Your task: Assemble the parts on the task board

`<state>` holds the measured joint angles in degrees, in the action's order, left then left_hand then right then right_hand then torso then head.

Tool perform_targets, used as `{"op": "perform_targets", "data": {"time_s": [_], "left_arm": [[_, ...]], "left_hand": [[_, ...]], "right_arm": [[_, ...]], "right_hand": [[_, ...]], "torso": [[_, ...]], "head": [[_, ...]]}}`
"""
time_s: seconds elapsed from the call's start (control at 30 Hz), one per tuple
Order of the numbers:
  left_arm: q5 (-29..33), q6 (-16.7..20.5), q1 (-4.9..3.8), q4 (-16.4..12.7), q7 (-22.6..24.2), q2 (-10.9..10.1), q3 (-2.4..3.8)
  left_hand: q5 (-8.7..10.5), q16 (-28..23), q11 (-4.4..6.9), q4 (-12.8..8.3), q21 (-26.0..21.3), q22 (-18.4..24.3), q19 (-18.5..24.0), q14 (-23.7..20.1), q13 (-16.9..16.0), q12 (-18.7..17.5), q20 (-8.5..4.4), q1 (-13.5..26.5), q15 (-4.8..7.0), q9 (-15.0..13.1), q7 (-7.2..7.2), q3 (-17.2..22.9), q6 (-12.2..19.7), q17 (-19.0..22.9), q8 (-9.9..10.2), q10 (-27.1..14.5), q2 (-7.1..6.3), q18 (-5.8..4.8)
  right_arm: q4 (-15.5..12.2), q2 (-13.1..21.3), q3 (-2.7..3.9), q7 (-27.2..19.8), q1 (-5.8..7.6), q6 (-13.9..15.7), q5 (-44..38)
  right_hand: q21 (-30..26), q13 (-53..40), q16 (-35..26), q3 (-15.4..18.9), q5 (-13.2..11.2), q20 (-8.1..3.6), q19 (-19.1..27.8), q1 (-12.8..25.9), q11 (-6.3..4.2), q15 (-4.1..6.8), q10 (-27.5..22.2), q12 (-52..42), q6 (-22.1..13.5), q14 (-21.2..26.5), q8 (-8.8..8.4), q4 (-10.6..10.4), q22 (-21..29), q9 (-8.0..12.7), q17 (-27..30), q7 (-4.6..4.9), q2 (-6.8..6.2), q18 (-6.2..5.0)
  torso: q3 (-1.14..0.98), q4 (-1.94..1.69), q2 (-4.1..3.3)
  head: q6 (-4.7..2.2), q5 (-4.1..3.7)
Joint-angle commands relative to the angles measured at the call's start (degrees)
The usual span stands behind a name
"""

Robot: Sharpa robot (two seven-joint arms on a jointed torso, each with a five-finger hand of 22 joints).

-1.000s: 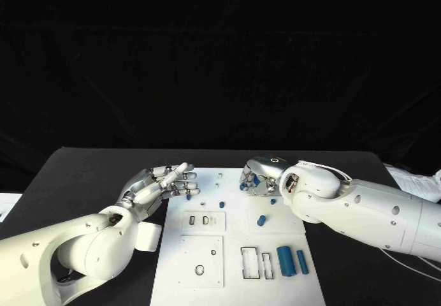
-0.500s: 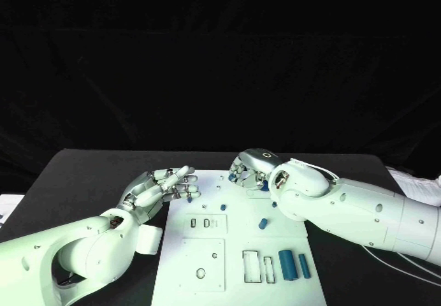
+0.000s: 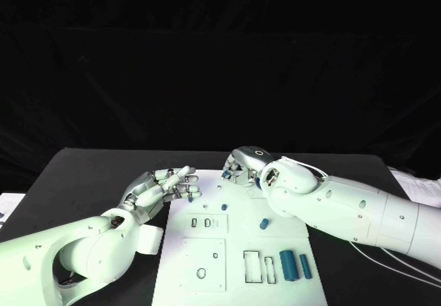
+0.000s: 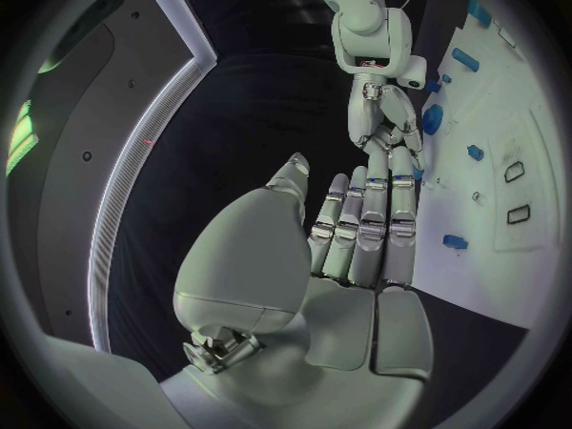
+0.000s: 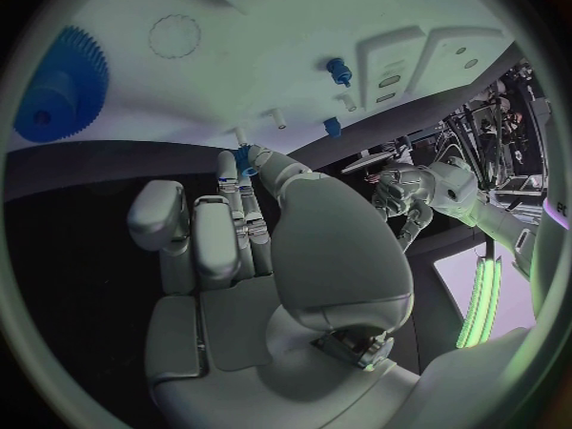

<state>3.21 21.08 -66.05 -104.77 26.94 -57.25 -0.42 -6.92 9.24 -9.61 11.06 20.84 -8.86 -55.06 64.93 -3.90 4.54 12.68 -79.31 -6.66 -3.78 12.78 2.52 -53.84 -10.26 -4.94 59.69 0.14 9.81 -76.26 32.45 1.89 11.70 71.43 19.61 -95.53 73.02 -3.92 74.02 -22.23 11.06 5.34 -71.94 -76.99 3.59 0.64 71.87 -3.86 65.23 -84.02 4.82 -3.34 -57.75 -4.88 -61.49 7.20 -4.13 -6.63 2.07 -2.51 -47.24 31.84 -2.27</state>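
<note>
The white task board [image 3: 241,239] lies in the middle of the black table. My right hand [image 3: 241,169] hovers over the board's far edge. In the right wrist view my right hand [image 5: 262,257] seems to pinch a small blue part [image 5: 244,156] between thumb and fingertip. A blue gear [image 5: 53,86] lies flat on the board a little way from it. My left hand [image 3: 166,186] is open over the board's left edge with its fingers apart, and a small blue peg [image 3: 190,199] stands just on the near side of its fingers. My left hand [image 4: 357,248] holds nothing.
A blue peg [image 3: 224,206] and a short blue part [image 3: 264,223] stand mid-board. Two long blue pieces [image 3: 292,264] lie at the near right beside rectangular slots [image 3: 257,265]. My right forearm [image 3: 358,210] crosses the board's right side.
My right hand has moved away from me and leftward to the board's far edge, carrying the blue bit at its fingertips. My left hand has barely shifted.
</note>
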Motion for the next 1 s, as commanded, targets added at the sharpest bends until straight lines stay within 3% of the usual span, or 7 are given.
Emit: {"op": "perform_targets", "data": {"time_s": [0.03,0.7,1.0], "left_arm": [[0.09,-0.81,-0.08,-0.22,0.3,0.03,0.05],[0.09,-0.78,-0.37,-0.64,0.33,-0.26,0.07],[0.09,-0.83,-0.51,-0.66,0.25,-0.3,0.07]], "left_hand": [[0.19,-0.42,-0.32,-0.35,-0.29,0.11,0.14,-0.42,0.08,-0.26,0.13,-0.56,-0.16,0.04,0.36,0.06,0.0,-0.1,0.25,-0.25,0.18,0.57],[0.19,-0.53,-0.34,-0.48,-0.34,0.14,0.19,-0.46,0.09,-0.37,0.15,-0.65,-0.19,0.04,0.36,0.05,0.02,-0.13,0.33,-0.33,0.21,0.56],[0.19,-0.53,-0.34,-0.48,-0.34,0.14,0.19,-0.46,0.09,-0.37,0.15,-0.65,-0.19,0.04,0.36,0.05,0.02,-0.13,0.33,-0.33,0.21,0.56]], "right_arm": [[0.52,-0.54,0.02,0.61,0.04,-1.45,-0.71],[4.48,-3.54,-0.05,1.39,0.04,-3.91,-1.42],[5.92,-4.66,-0.14,1.38,0.04,-4.24,-1.44]], "right_hand": [[0.24,0.1,0.34,-0.05,-0.27,-0.12,-0.36,0.45,0.09,0.26,0.09,0.21,0.3,-2.22,0.16,-0.34,-0.08,-0.46,-0.19,0.04,0.24,0.48],[0.48,0.11,0.68,0.14,-0.38,-0.06,-0.38,0.8,0.15,0.2,0.01,0.25,0.2,-2.22,-0.01,-0.68,-0.35,-0.52,-0.54,0.11,-0.02,0.51],[0.68,0.27,0.9,0.64,-0.71,0.25,-0.02,1.43,0.72,-0.3,-1.78,0.45,-1.26,-2.0,-1.05,-1.38,-0.45,-0.33,-0.45,0.73,-1.01,0.5]], "torso": [[0.06,-0.07,0.0],[0.0,-0.02,-0.15],[0.02,-0.04,-0.2]], "head": [[0.12,-0.02],[0.52,0.16],[0.62,0.2]]}}
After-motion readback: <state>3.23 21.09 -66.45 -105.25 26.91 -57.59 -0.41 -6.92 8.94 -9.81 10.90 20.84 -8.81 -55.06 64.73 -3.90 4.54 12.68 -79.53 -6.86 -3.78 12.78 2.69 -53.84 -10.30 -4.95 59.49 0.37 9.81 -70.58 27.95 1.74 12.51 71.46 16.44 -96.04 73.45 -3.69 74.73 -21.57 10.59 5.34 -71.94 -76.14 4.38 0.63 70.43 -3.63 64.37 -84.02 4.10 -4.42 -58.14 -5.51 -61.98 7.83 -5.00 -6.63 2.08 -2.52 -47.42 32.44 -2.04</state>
